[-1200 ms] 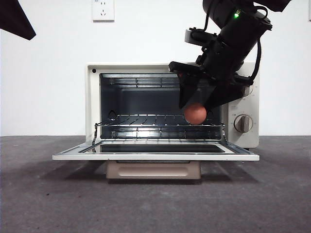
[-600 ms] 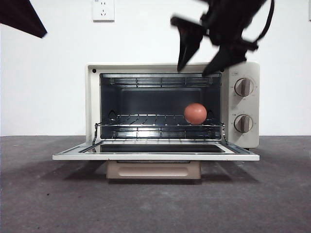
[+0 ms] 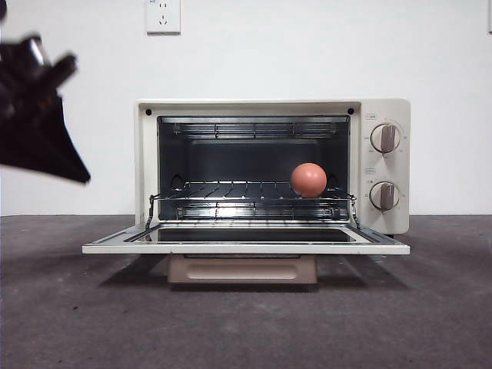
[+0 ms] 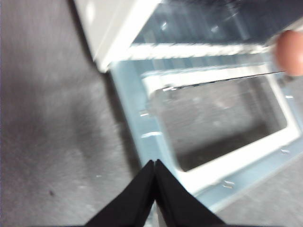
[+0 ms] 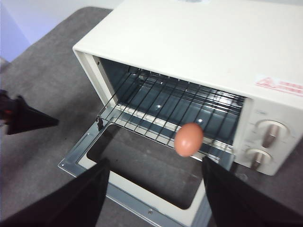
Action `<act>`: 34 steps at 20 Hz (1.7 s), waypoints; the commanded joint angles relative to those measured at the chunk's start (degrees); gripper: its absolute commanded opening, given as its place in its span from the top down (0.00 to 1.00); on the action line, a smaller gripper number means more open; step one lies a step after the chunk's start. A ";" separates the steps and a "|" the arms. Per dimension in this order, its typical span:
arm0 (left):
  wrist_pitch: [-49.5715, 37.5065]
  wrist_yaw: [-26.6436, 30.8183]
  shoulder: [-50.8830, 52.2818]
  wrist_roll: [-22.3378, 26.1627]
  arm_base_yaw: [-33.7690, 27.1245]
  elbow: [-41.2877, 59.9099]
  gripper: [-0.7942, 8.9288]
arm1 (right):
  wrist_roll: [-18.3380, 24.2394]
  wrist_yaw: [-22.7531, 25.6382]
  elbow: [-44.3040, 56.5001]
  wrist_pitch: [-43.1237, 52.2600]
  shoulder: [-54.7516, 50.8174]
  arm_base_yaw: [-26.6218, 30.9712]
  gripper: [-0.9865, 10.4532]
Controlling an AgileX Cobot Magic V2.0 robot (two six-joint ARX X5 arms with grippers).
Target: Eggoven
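Observation:
The reddish-brown egg (image 3: 308, 179) rests on the wire rack (image 3: 231, 192) inside the cream oven (image 3: 246, 108), toward its right side, with nothing touching it. The oven door (image 3: 246, 247) lies folded down flat. My right gripper (image 5: 155, 163) hangs open and empty high above the door, looking down on the egg (image 5: 188, 139) and oven (image 5: 213, 42); the front view does not show it. My left gripper (image 4: 155, 163) is shut and empty, near the door's left front corner (image 4: 156, 142), and appears as a blurred dark shape (image 3: 77, 173) left of the oven.
Two knobs (image 3: 383, 137) sit on the oven's right panel. A tan handle (image 3: 242, 269) hangs under the open door. Dark grey tabletop (image 3: 246, 330) spreads in front, and a white wall with a socket (image 3: 163, 15) stands behind.
The right gripper let go of the egg on the rack, lifted away and left the front view. The left arm has swung down into view at the left.

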State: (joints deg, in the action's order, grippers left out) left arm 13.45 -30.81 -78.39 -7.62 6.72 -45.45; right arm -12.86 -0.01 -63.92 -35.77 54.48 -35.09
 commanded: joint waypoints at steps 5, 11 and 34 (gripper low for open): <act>-8.66 -5.27 -14.80 -1.05 -0.26 -0.11 0.91 | 0.26 1.68 -1.14 -1.62 -5.70 -0.42 0.64; -12.59 -9.49 -20.94 -1.49 0.13 -0.11 0.91 | 0.26 2.05 -1.14 -1.99 -6.32 -0.42 0.64; -56.24 -24.02 -22.67 -34.58 -3.13 -0.55 0.91 | 0.02 3.48 -1.14 -3.78 -6.27 -0.42 0.64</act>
State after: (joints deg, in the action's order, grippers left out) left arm -41.91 -55.00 -100.33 -38.61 3.62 -45.06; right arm -12.86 3.25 -63.92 -39.99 47.77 -35.09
